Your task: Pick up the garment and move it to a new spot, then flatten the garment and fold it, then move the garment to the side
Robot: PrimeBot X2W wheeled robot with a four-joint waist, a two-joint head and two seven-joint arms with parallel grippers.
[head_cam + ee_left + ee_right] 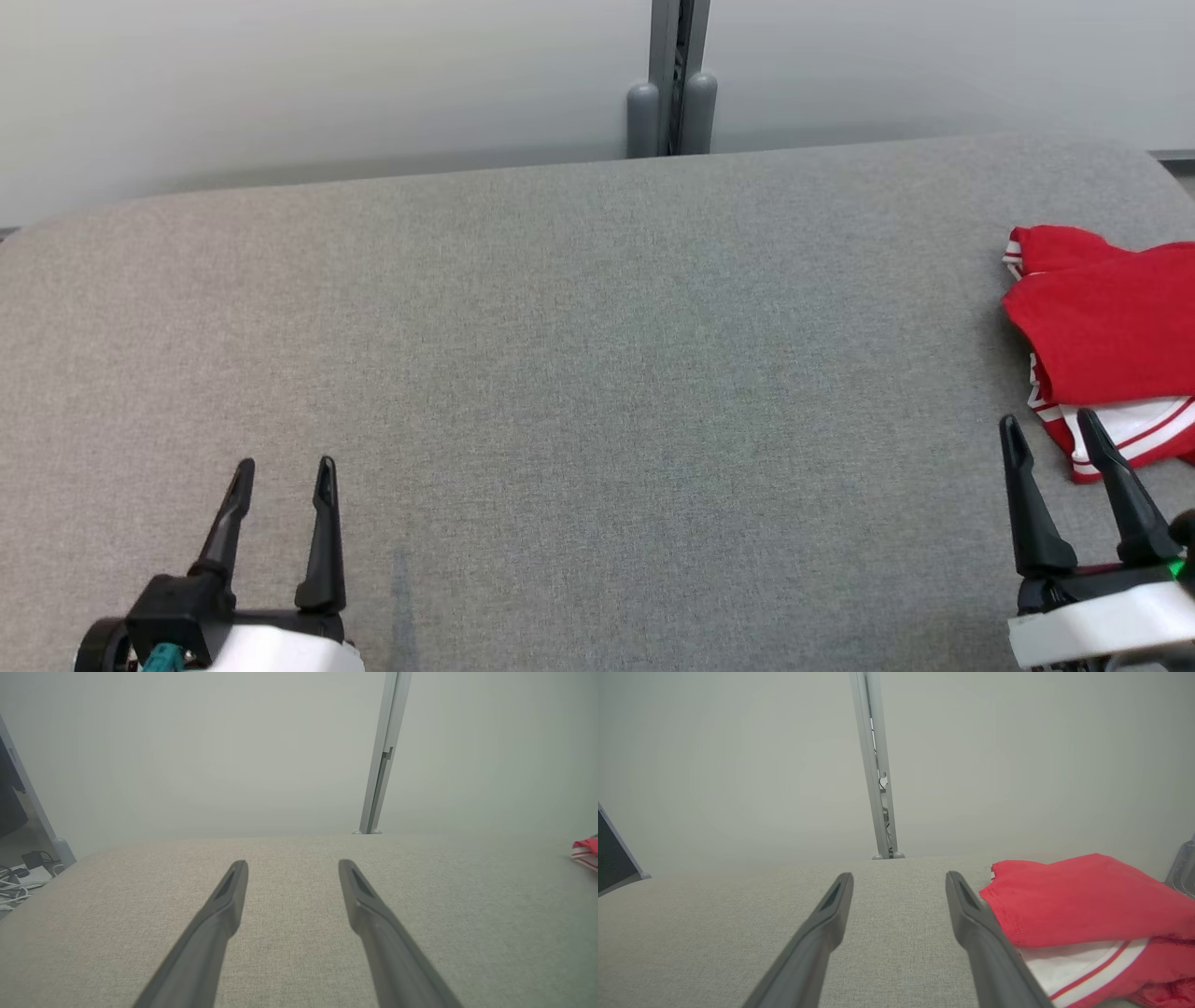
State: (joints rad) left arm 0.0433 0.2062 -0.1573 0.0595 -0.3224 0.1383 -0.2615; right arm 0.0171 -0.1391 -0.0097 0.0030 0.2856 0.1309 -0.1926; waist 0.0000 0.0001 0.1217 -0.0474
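1. The red garment point(1106, 327) lies bunched in rough layers at about 3 o'clock on the grey padded surface point(597, 373), cut off by the head view's right edge. Its white hem with red stripes faces the robot.
2. The right gripper point(1047, 420) sits at 4 o'clock with its jaws spread wide and nothing between them. Its outer finger crosses the striped hem in the head view (whether it actually touches the cloth, I cannot tell).
3. In the right wrist view, the right gripper point(899, 875) points at bare fabric, with the garment point(1083, 900) just beside it at 3 o'clock.
4. The left gripper point(285, 467) is at 7 o'clock, also spread and empty, well apart from the garment.
5. In the left wrist view, the left gripper point(293, 863) hangs over bare surface. A sliver of the garment point(586, 851) shows at 3 o'clock and cables point(14, 882) at 9 o'clock.
6. A metal post point(674, 75) stands at 12 o'clock against the pale wall point(280, 84).
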